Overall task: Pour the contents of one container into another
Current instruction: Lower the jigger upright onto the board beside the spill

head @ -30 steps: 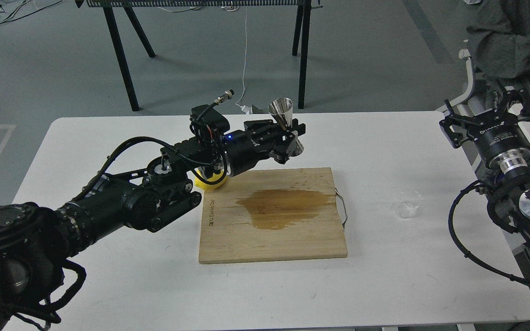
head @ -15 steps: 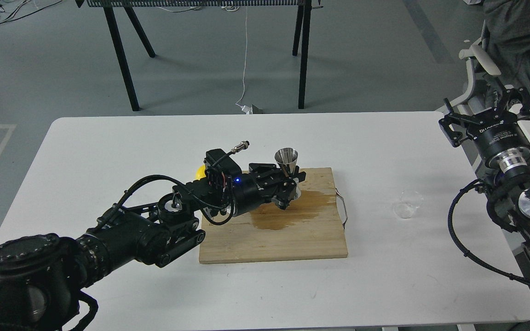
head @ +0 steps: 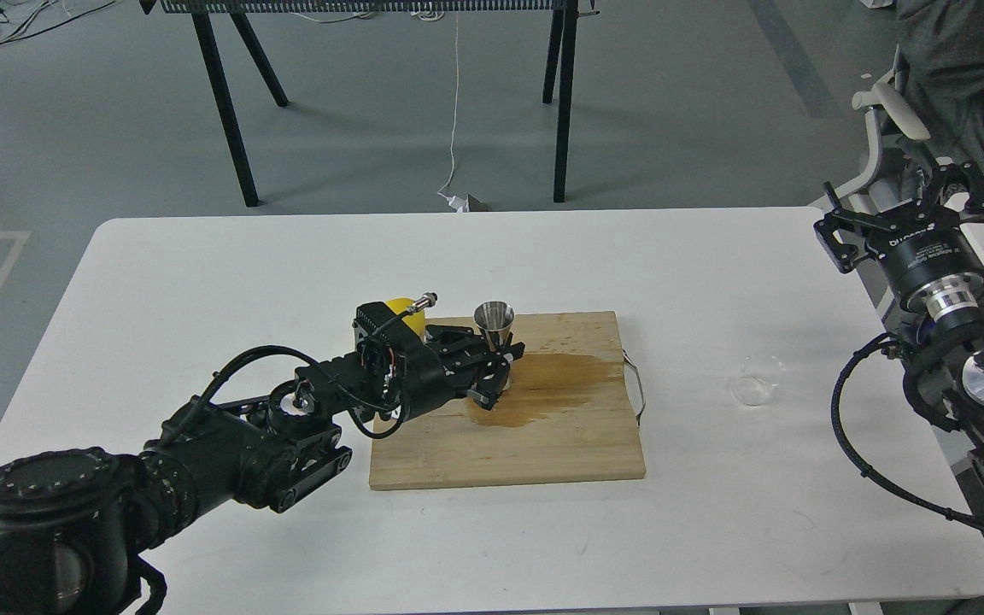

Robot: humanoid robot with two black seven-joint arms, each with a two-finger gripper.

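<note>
My left gripper (head: 496,363) is shut on the waist of the steel hourglass jigger (head: 494,323), which stands upright low over the left half of the wooden cutting board (head: 509,444). Whether its base touches the board I cannot tell. A brown liquid stain (head: 552,389) spreads over the board just right of the jigger. The small clear cup (head: 757,380) stands upright on the white table (head: 202,273) to the right of the board, with no gripper near it. My right gripper (head: 906,209) is held open above the table's right edge, far from the cup.
A yellow object (head: 396,309) sits behind my left wrist at the board's left corner. A metal handle (head: 635,389) sticks out from the board's right side. Black table legs (head: 565,102) and a seated person (head: 970,77) are beyond the table.
My left gripper has carried the jigger down and toward me, from above the board's far edge to low over the board's left half. The right arm has stayed put.
</note>
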